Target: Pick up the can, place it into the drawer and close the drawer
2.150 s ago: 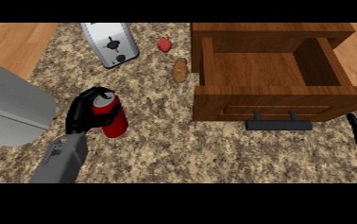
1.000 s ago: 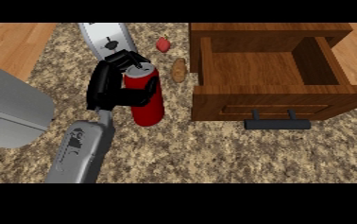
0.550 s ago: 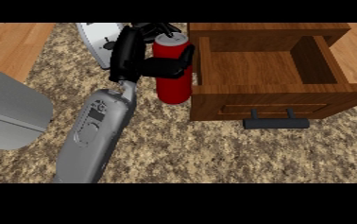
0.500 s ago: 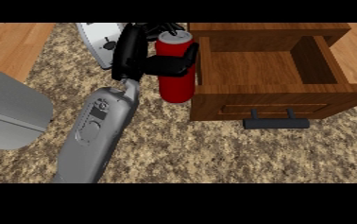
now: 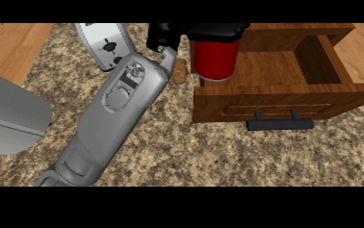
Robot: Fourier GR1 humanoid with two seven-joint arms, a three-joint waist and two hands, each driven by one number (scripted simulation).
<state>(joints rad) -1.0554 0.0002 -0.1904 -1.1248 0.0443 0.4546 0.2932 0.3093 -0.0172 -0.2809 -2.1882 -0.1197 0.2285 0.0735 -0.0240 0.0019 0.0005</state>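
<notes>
Left hand (image 5: 202,31) curls round the red can (image 5: 215,59), holding it upright over the left side of the open drawer (image 5: 277,98) on the surface (image 5: 213,150).

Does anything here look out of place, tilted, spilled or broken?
Nothing stands out. The left hand holds the can over the left part of the open drawer, as the task needs. No spill or damage shows on the counter.
</notes>
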